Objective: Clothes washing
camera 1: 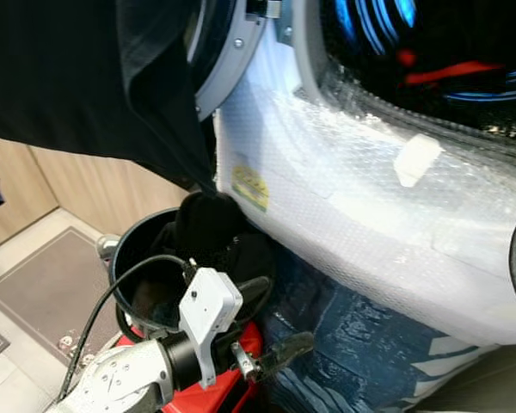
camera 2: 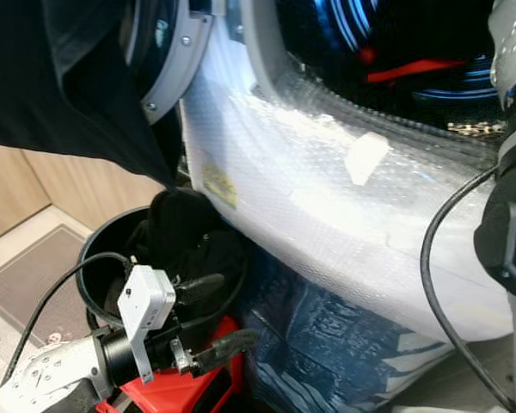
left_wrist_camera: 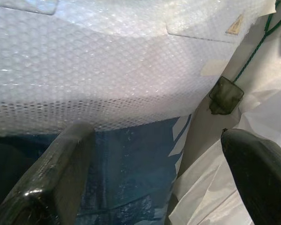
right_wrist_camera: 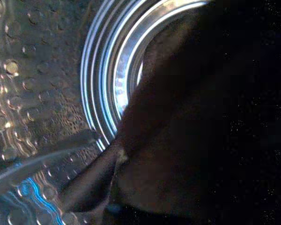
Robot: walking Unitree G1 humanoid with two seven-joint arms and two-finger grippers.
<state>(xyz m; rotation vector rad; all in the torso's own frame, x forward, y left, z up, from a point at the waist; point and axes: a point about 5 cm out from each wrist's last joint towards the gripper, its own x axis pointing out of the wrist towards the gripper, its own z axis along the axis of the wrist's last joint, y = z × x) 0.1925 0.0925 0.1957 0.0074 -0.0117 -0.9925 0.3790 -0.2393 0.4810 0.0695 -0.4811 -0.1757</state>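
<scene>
Tiled floor [camera 1: 21,258] carries a grey mat [camera 1: 47,297], a black bucket [camera 1: 125,258] and probably the washer [camera 1: 370,215]

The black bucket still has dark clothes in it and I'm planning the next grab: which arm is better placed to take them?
Left, likely. The left gripper hangs open right beside the black bucket of dark clothes. The right arm is raised at the washer drum.
</scene>
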